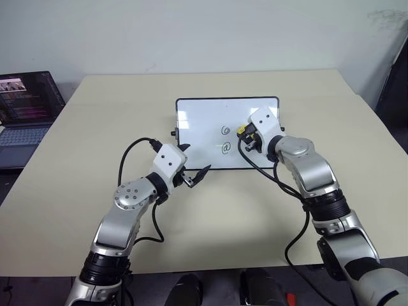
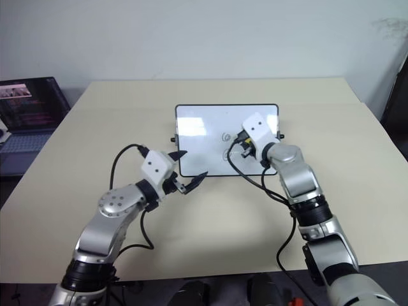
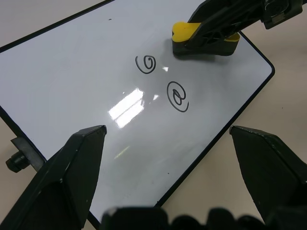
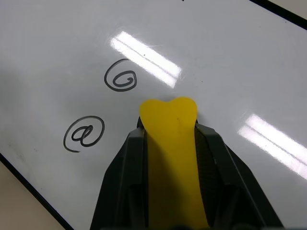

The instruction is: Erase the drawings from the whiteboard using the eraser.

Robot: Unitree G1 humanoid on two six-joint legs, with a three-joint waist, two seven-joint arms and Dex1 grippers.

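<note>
whiteboard (image 1: 204, 131): mid table (image 1: 95, 127), toward far edge
drawings: spiral (image 4: 120, 76) + @ swirl (image 4: 84, 134), board centre
eraser (image 4: 170, 153): on board, just beside spiral
R gripper (image 4: 168, 112): jaws pinching eraser
L gripper (image 1: 191, 162): jaws spread, at board's near-left corner

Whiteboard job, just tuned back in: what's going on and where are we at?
The right hand is shut on the yellow eraser, holding it on the whiteboard just beside the marks. Two drawings are on the board: a spiral circle and an @-like swirl below it. The left hand sits open at the board's near edge, holding nothing. A laptop stands off at the table's left.
</note>
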